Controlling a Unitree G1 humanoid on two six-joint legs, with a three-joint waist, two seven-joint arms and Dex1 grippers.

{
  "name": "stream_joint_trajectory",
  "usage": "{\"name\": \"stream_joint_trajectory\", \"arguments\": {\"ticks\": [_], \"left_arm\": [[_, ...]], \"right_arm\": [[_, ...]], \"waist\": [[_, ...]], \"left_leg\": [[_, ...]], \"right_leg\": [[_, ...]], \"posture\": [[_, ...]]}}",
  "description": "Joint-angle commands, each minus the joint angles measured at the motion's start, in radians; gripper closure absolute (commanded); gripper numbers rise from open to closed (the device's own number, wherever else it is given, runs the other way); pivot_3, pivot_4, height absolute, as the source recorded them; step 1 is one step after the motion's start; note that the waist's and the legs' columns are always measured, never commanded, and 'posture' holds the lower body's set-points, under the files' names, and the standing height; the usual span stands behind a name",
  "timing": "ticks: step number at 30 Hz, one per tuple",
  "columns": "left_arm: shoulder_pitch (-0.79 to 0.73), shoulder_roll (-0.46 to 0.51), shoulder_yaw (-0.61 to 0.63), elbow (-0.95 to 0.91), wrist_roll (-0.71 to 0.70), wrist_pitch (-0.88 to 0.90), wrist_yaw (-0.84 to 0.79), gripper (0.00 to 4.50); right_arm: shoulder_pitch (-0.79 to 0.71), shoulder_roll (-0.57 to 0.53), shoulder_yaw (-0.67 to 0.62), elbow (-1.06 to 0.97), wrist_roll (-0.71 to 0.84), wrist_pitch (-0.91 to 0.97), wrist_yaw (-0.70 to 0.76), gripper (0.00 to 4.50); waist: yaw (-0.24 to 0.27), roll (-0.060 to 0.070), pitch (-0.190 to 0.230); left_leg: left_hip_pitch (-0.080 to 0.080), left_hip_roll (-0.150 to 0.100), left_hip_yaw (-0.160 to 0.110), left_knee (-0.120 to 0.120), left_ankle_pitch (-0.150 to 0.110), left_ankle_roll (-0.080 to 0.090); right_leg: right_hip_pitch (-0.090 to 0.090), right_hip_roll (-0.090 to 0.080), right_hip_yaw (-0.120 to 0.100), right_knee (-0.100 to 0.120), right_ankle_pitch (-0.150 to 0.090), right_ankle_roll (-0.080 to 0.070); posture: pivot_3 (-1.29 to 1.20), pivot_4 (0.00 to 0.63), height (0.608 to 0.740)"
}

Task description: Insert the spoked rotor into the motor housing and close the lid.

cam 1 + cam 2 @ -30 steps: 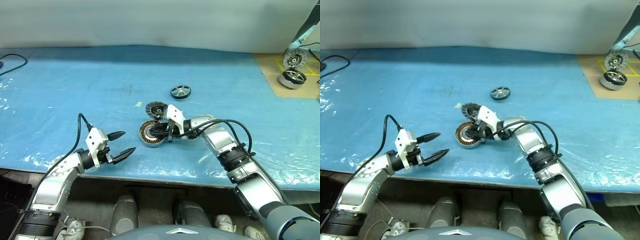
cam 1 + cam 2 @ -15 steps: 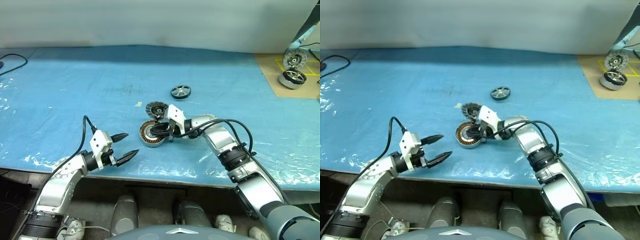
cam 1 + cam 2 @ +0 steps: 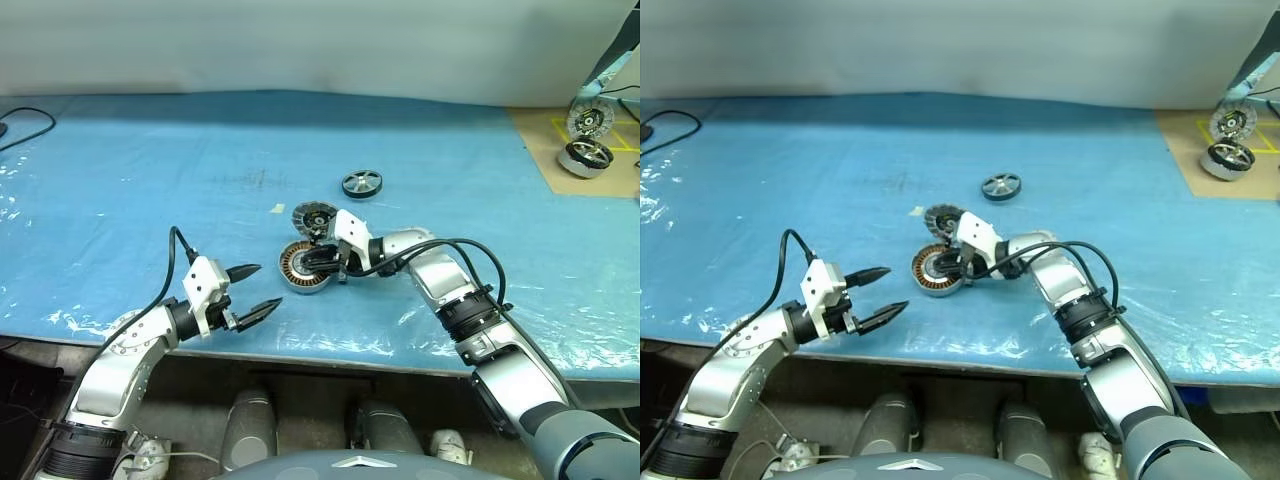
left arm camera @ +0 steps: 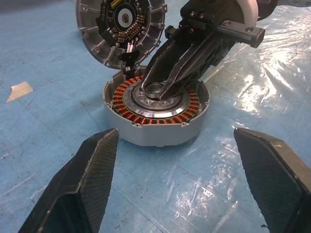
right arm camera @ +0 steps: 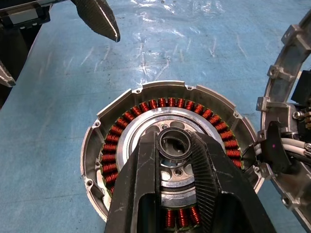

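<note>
Hovering at the near edge of the blue plastic-covered bench [image 3: 120,200], the left tool [image 3: 254,292] has its two black fingers spread wide and empty, pointed toward the motor. Just past it sits the motor housing [image 4: 156,114], a shallow round silver cup with a ring of copper windings, open side up. The right tool [image 5: 176,145] reaches in from the right and its fingertips bracket the small dark ring at the housing's pale centre; they look nearly closed on that ring, but whether it's actually clamping I can't tell. The lid [image 4: 121,26], a round silvery segmented disc with a dark centre, stands tipped up at its hinge on the far side of the housing, so the cup is uncovered. Rotor not in yet: the spoked rotor [image 3: 362,184], a small dark grey wheel with black rim and silvery spokes, lies flat on the bench farther back and slightly right of the housing, well apart from both tools. It's behind the right tool and on that arm's side, so right arm is nearer; the left would have to cross over the housing. Wheel lies flat, axle vertical, so likely a top-down rim pinch.
</note>
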Motion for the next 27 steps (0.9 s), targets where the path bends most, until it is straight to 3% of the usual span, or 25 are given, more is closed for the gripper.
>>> {"name": "stream_joint_trajectory", "arguments": {"ticks": [1, 15, 21, 27], "left_arm": [[-0.008, 0.013, 0.020, 0.006, -0.010, -0.021, -0.014, 0.51], [-0.015, 0.009, -0.007, -0.076, -0.014, 0.042, 0.026, 0.51], [-0.043, 0.014, 0.003, -0.086, -0.028, 0.081, 0.025, 0.51], [-0.025, 0.013, 0.015, -0.104, -0.035, 0.090, 0.030, 0.51]], "right_arm": [[0.006, 0.005, -0.001, 0.005, -0.007, 0.017, -0.003, 2.63], [-0.007, 0.007, -0.083, -0.095, 0.095, 0.125, 0.028, 2.63], [0.003, 0.020, -0.087, -0.089, 0.099, 0.127, 0.012, 4.49], [0.000, 0.029, -0.079, -0.063, 0.091, 0.135, 0.001, 4.49]], "waist": [[0.000, 0.000, 0.000], [0.000, 0.000, 0.000], [0.000, 0.000, 0.000], [0.000, 0.000, 0.000]], "left_leg": [[0.000, 0.000, 0.000, 0.000, 0.000, 0.000], [0.000, 0.000, 0.000, 0.000, 0.000, 0.000], [0.000, 0.000, 0.000, 0.000, 0.000, 0.000], [0.000, 0.000, 0.000, -0.001, 0.000, 0.000]], "right_leg": [[0.000, 0.000, 0.000, 0.000, 0.000, 0.000], [0.000, 0.000, 0.000, 0.000, 0.000, 0.000], [-0.001, 0.000, 0.000, 0.000, 0.000, 0.000], [-0.001, 0.000, 0.000, 0.000, 0.000, 0.000]], "posture": [[0.00, 0.150, 0.740], [0.00, 0.150, 0.740], [0.00, 0.150, 0.740], [0.00, 0.150, 0.740]]}}
